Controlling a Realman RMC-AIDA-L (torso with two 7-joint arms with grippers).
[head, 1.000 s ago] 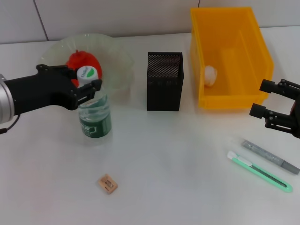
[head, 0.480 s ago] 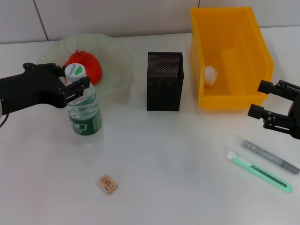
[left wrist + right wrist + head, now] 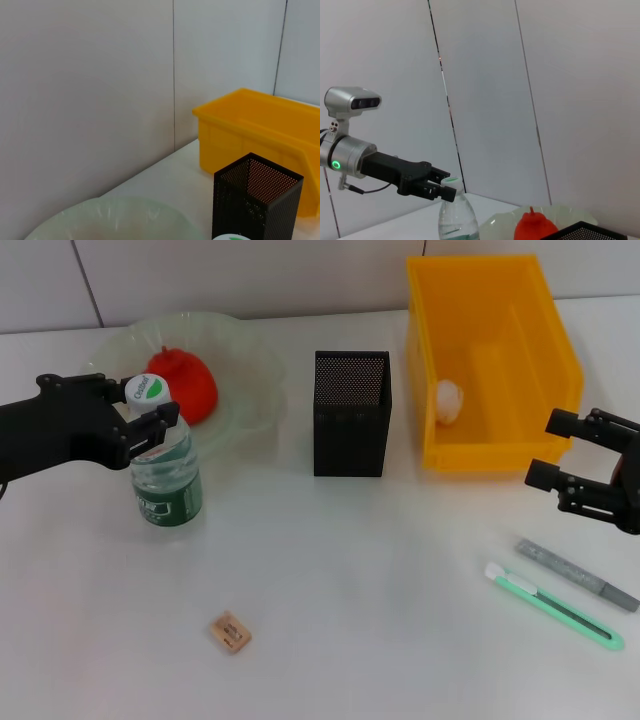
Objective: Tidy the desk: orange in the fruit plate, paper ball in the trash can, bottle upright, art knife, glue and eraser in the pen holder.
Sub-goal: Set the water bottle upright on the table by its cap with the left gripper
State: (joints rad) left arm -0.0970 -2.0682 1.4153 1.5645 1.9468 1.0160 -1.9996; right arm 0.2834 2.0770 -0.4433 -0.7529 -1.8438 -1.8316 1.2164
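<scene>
Left gripper [image 3: 150, 412]: black arm reaching in level from the 9 o'clock edge of the head view, fingers clamped on the neck of the water bottle just under its cap
Water bottle [image 3: 166, 478]: upright on the white desk [image 3: 360, 600], clear with a green label and white cap, standing at the 6 o'clock rim of the fruit plate; also seen in the right wrist view [image 3: 458, 220] with the left gripper [image 3: 440, 186] at its cap
Fruit plate [image 3: 250, 370]: pale green glass, at 10 o'clock on the desk
Orange [image 3: 185, 380]: red-orange fruit lying inside the fruit plate
Pen holder [image 3: 351, 412]: black mesh box, mid-desk at 12 o'clock
Trash can [image 3: 487, 360]: yellow bin at 2 o'clock
Paper ball [image 3: 449, 400]: white, lying inside the trash can
Right gripper [image 3: 568, 452]: at the 3 o'clock edge, held above the desk with fingers spread apart, gripping nothing, just at 4 o'clock of the trash can
Glue [image 3: 576, 574]: grey stick flat on the desk at 4 o'clock
Art knife [image 3: 553, 605]: mint green, lying beside the glue, nearer the front edge
Eraser [image 3: 231, 632]: small tan block at 7 o'clock, well apart from the rest
</scene>
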